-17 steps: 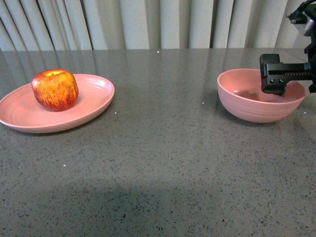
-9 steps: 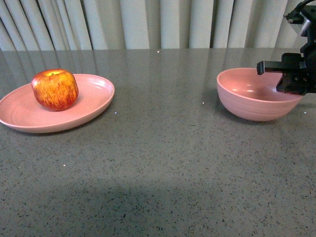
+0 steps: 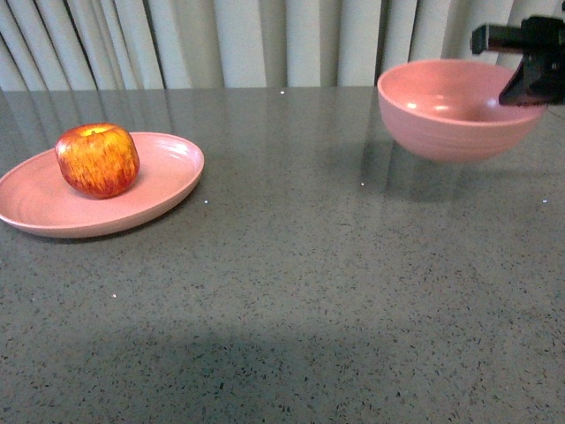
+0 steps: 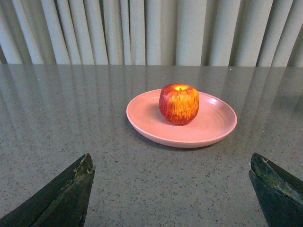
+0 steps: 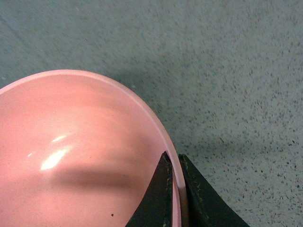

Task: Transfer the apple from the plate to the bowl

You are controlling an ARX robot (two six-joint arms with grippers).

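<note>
Pale pleated curtains (image 3: 265,40) hang behind a speckled grey counter (image 3: 291,291), glossy enough to mirror the folds along its far edge. No clutter shows on it beyond the task's own things.

The apple (image 3: 97,159) sits on the pink plate (image 3: 168,172) at about 10 o'clock from the robot, resting a little toward the plate's 9 o'clock side. Its stem dimple faces up, so its axis stands upright. The bowl (image 3: 441,115) is at about 1 o'clock, well apart from the plate. It appears to hang clear of the counter, with its shadow lying apart beneath it.

The right jaws are pinched shut on the bowl's rim (image 5: 174,142), one finger inside the wall and one outside, so that arm is occupied. The left jaws stand wide open and grip nothing. In the left wrist view the apple (image 4: 179,104) lies straight ahead of them at 12 o'clock, centred between the two fingers but still well apart.

The left arm is plainly the nearer one to the fruit. I judge that the coming move is a straight advance, with the open jaws closing across the apple's round sides. The fruit remains on the plate, so the transfer is not yet begun.
</note>
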